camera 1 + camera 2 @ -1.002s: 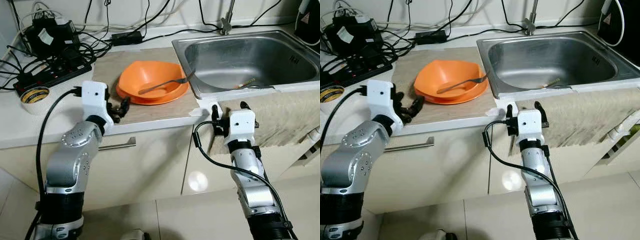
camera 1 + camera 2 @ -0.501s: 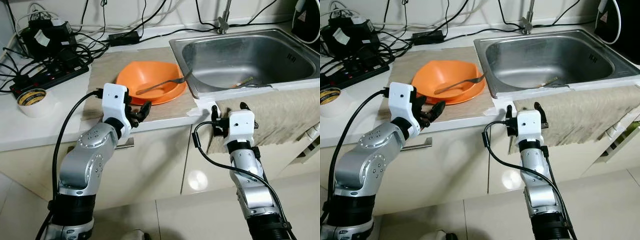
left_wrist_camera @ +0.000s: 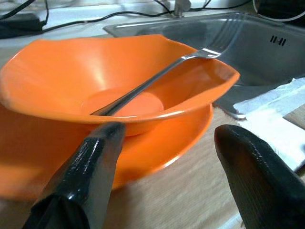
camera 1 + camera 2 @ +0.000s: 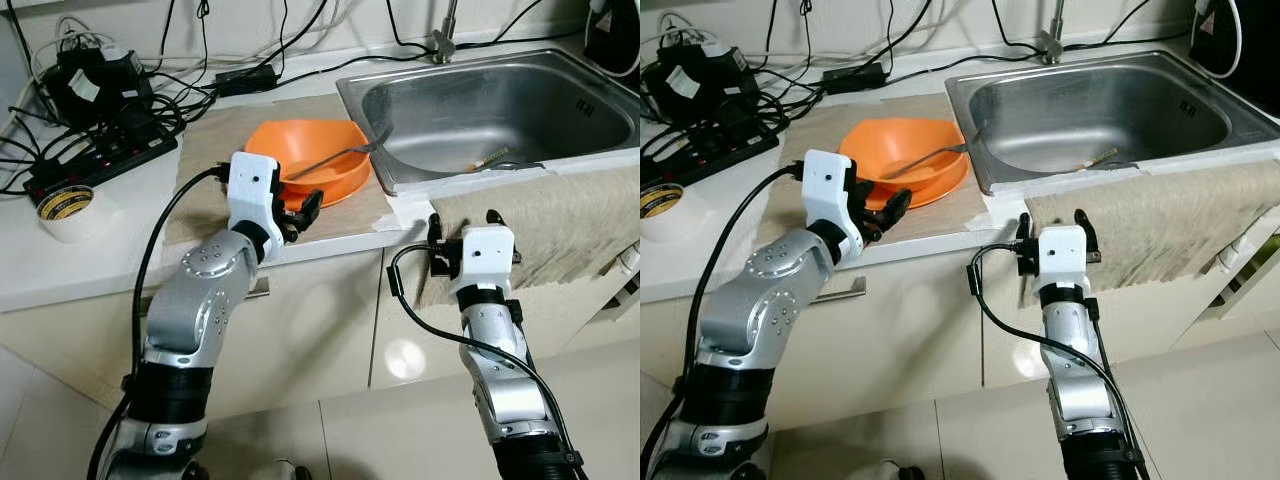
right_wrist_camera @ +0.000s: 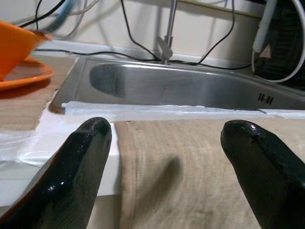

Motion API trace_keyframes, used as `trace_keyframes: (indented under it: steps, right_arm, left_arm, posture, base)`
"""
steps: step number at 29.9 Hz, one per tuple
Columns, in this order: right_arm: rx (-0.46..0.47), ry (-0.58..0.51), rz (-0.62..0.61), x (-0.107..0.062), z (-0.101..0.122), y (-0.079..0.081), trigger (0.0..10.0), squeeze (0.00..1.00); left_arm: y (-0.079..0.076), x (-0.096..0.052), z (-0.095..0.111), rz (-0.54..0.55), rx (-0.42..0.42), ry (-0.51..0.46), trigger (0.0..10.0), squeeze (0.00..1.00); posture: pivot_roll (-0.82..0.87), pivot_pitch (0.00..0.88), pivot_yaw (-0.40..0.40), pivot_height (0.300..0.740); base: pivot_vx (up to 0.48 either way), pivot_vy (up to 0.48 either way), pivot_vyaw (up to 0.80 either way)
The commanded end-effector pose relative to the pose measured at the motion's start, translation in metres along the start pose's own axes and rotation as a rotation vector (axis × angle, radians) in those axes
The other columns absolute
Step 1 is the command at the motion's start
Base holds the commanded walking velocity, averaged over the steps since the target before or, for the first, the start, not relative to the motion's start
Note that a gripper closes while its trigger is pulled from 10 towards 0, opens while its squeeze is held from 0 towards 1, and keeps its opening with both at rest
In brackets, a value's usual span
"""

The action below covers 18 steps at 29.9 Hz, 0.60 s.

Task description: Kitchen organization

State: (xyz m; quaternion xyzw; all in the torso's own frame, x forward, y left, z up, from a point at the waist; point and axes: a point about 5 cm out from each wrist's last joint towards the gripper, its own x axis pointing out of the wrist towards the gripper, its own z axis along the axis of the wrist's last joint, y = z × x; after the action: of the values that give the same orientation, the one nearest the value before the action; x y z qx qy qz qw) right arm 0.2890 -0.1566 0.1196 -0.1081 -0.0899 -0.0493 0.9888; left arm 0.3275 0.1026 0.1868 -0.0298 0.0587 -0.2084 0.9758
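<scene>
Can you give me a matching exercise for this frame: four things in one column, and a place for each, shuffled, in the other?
Things:
1. fork
2. tape roll
3. left hand
4. right hand

Places:
A. on the white counter, below the power strip
B. in front of the cloth draped below the sink
C. resting in the orange bowl, tines toward the sink
D. open, just short of the bowl's near rim

Pairs: 1-C, 2-A, 3-D, 4-B
</scene>
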Motion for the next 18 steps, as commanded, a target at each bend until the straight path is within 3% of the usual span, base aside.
trace_keyframes:
  steps: [1, 18]
  right_arm:
    - [-0.002, -0.008, -0.011, -0.002, 0.002, -0.001, 10.0, 0.00]
    - [-0.010, 0.013, -0.031, -0.009, 0.000, -0.006, 10.0, 0.00]
  left_arm:
    - [0.001, 0.003, 0.005, 0.003, 0.021, -0.016, 10.0, 0.00]
    - [0.012, 0.009, -0.012, 0.050, 0.037, 0.040, 10.0, 0.00]
  posture:
    - [-0.08, 0.000, 0.146, 0.736]
    - [-0.09, 0.000, 0.146, 0.736]
  base:
    - [0.000, 0.000, 0.00]
    - [0.000, 0.000, 0.00]
